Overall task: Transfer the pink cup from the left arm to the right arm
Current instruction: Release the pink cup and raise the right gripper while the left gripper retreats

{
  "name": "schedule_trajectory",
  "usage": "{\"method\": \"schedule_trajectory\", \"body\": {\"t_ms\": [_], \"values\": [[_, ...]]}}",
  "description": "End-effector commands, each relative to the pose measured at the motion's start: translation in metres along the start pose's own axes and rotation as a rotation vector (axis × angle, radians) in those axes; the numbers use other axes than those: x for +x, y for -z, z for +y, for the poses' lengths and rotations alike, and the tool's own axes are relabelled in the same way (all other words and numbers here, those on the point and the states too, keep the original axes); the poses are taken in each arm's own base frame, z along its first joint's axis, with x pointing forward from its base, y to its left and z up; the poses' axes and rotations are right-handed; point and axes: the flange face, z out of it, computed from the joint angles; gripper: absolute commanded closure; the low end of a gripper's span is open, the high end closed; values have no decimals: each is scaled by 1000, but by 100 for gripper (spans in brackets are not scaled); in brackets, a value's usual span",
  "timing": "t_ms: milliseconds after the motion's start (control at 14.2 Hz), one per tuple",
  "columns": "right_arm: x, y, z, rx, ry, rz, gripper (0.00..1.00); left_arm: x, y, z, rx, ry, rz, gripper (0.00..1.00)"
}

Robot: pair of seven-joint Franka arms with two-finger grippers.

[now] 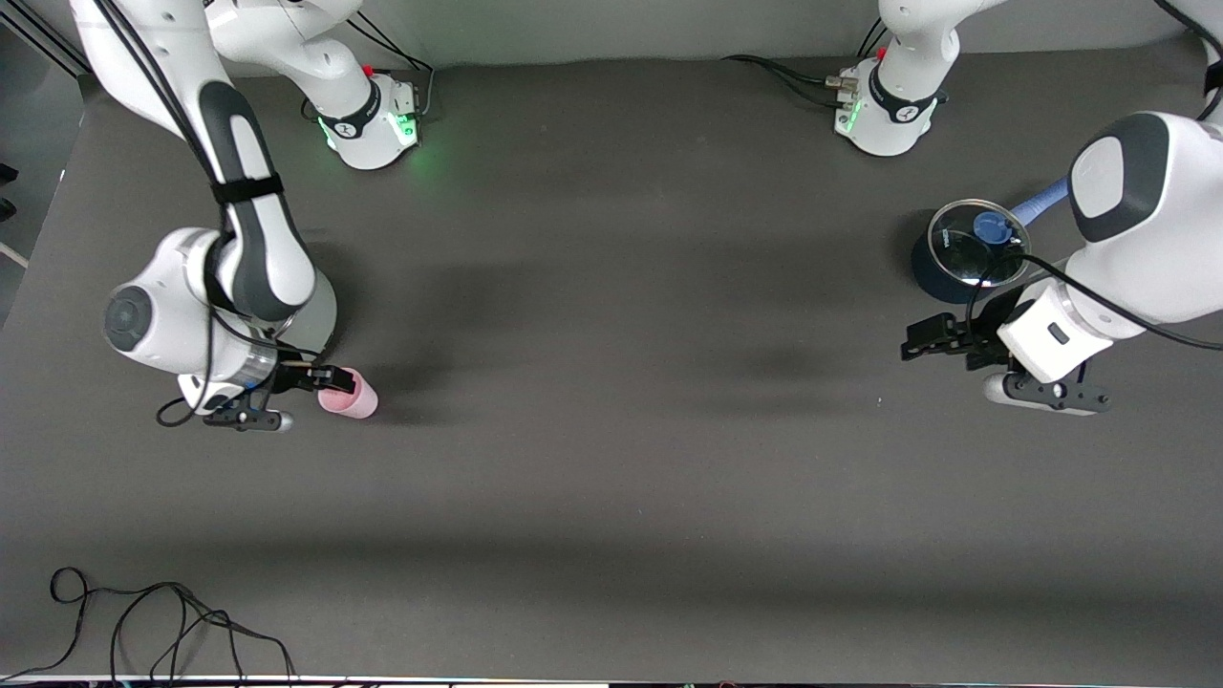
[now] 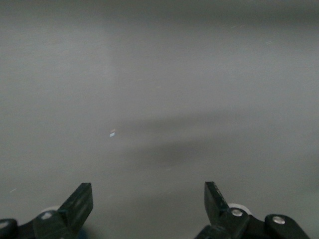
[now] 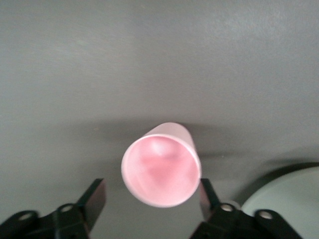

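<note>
Dark grey counter (image 1: 611,478) carries the small pale pink plastic cup (image 1: 349,398), standing below the right gripper (image 1: 320,382)'s parted jaws at the right arm's end. Left gripper (image 1: 922,339) hovers near a lidded dark blue pot (image 1: 932,272), jaws apart and holding nothing.

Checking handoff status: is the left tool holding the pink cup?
No. The left tool is open with only bare table between its fingers, while the pink cup sits at the right tool.

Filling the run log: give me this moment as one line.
pink cup: on table, below fingers | right gripper: open above cup | left gripper: open, empty, waiting beside lidded pot
</note>
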Motion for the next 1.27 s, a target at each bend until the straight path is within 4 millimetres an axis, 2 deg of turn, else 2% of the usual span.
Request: {"method": "schedule_trajectory", "body": {"t_ms": [0,141,281,352,563,704,844,1056,1196], "values": [[-11,61,4,14,59,28,1,-15,38,-2,104,22,-9,0],[-14,106,13,-8,90,13,1,-15,72,-5,181,10,-10,0],[-17,161,21,-4,99,-21,1,-18,85,-7,188,18,-20,0],[-19,189,23,-25,101,-38,1,-19,86,-9,190,25,-30,0],[-29,273,22,-99,110,-78,1,-19,88,-45,184,67,-39,0],[-36,315,21,-104,110,-60,1,-23,85,-47,180,75,-62,0],[-40,329,18,-124,118,-58,1,-26,88,-44,177,91,-72,0],[-35,328,16,-131,126,-43,1,-32,90,-41,206,88,-52,0],[-34,328,16,-132,126,-44,1,-46,84,-35,241,88,-11,0]]}}
